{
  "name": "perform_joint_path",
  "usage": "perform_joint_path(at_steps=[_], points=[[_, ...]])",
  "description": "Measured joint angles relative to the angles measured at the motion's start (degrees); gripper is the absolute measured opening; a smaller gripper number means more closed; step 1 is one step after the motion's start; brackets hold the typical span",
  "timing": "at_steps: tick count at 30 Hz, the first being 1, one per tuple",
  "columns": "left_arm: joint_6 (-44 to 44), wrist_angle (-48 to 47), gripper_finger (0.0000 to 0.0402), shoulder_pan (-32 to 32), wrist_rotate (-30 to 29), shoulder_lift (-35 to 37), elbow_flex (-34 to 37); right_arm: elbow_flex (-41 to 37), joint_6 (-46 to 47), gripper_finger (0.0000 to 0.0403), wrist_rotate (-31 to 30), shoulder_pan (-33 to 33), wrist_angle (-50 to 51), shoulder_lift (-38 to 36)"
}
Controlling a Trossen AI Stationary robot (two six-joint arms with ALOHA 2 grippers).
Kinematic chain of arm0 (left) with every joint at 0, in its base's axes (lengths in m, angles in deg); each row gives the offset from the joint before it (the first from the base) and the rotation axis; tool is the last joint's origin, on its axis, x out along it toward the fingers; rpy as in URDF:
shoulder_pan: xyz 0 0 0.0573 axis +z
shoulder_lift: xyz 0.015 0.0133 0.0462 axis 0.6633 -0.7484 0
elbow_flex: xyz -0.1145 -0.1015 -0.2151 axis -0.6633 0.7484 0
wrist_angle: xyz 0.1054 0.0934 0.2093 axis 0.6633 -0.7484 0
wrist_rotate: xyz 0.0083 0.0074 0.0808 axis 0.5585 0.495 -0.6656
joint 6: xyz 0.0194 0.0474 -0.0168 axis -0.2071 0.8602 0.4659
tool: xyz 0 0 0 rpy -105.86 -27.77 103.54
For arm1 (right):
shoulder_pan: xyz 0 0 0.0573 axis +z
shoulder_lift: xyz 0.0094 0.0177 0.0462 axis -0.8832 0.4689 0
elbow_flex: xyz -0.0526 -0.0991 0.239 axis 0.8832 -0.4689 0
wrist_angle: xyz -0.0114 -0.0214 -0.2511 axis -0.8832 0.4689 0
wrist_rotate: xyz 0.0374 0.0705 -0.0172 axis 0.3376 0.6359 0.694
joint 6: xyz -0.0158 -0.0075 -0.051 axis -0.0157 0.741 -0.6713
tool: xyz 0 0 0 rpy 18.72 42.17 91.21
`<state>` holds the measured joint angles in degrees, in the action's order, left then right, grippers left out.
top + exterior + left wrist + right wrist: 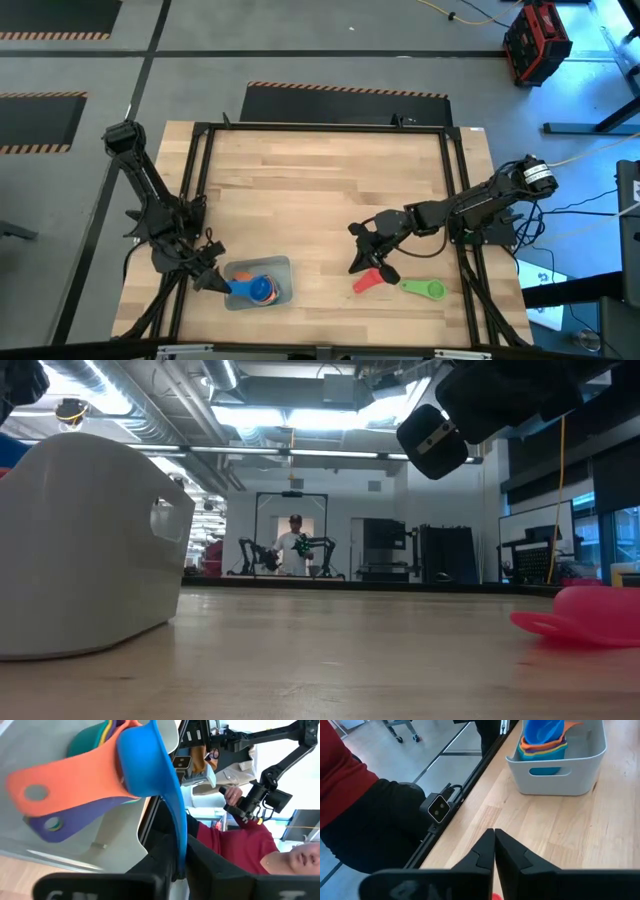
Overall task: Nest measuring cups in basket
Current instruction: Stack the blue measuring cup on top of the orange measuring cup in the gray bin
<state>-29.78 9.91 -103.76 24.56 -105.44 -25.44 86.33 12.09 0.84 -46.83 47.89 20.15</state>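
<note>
Step in hand: left claw (218,284) pinches blue cup (243,288) over basket (280,266) stack. Next: release. Right claw (366,258), closed empty, above pink cup (366,281).

table (320,190), basket (275,266), pink cup (367,281) (green cup (424,289) beside)

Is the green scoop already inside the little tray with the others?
No: in the high view the green scoop lies on the bare table beside the pink scoop, well apart from the tray.
</note>
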Motion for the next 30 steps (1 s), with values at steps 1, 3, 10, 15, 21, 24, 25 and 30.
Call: perform_joint_path(at_steps=[1,3,10,15,21,24,25,30], points=[[-0.02,0.01,0.0043,0.31,0.44,0.00,-0.01,0.00,0.00,0.0021,0.02,0.00,0.00,0.00],[-0.07,0.00,0.0056,0.91,1.28,0.00,0.00,0.00,0.00,0.0023,0.02,0.00,0.00,0.00],[-0.14,-0.02,0.0109,3.08,3.19,0.00,0.00,0.00,-0.02,0.0006,0.02,0.00,0.00,0.00],[-0.08,-0.85,0.0124,4.56,10.48,0.00,0.00,0.00,-0.02,0.0014,0.02,0.00,0.00,0.00],[0.29,0.22,0.0122,4.73,9.95,0.00,0.00,0.00,-0.02,0.0024,0.02,0.00,0.00,0.00],[-1.62,0.33,0.0122,4.71,14.09,0.00,0.00,0.00,-0.09,0.0015,0.02,0.00,0.00,0.00],[-2.55,0.34,0.0122,4.71,15.37,0.00,0.00,0.00,-0.09,0.0011,0.02,0.00,0.00,0.00],[-7.09,0.50,0.0122,4.71,21.34,0.78,0.00,0.00,-0.17,0.0005,0.04,0.00,0.00,0.00]])
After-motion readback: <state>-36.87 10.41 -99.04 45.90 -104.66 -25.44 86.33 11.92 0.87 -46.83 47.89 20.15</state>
